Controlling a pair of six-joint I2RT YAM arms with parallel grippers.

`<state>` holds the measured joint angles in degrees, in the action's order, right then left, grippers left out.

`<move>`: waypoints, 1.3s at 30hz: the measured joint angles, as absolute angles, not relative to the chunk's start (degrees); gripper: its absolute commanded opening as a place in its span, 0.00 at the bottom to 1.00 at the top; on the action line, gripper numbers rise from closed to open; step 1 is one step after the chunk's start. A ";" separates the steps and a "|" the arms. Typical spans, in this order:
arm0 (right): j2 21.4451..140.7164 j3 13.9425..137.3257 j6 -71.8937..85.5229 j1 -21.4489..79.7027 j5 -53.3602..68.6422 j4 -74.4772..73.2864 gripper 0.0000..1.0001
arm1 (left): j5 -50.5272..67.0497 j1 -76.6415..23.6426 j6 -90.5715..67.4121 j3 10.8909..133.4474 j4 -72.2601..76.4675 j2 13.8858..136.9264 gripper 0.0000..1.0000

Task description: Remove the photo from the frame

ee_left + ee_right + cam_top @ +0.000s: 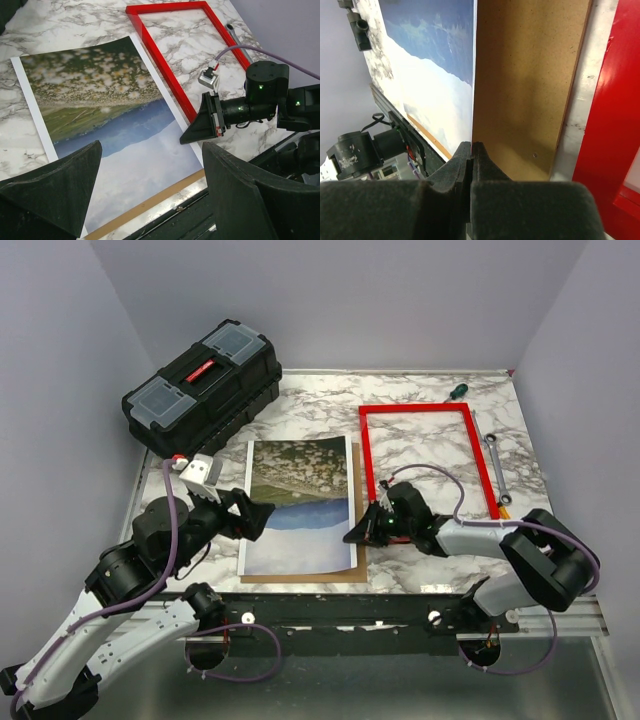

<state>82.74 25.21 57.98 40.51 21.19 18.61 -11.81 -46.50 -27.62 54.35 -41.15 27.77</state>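
Note:
The photo (pixel 300 500), a landscape print with a white border, lies on the brown backing board (pixel 300 579) left of centre. The red frame (pixel 367 455) lies empty on the marble to its right. My right gripper (pixel 355 535) is low at the photo's near right edge. In the right wrist view its jaws (pixel 471 147) are pressed together on the photo's edge (pixel 430 65), with bare board (pixel 525 90) and frame (pixel 605 125) beside it. My left gripper (pixel 150 150) is open and empty above the photo's (pixel 100 115) left edge.
A black toolbox (pixel 200 385) stands at the back left. A green-handled screwdriver (pixel 457 391) lies behind the frame and a wrench (pixel 495 465) lies along its right side. The table's front rail runs just below the board.

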 measured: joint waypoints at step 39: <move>41.21 62.54 37.21 40.49 -18.63 -39.35 0.94 | -15.79 -46.50 -23.46 59.72 -36.62 25.93 0.93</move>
<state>41.21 62.54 37.21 40.49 -18.63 -39.35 -15.79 -46.50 -23.46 59.72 -36.62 25.93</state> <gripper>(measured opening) 0.912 0.887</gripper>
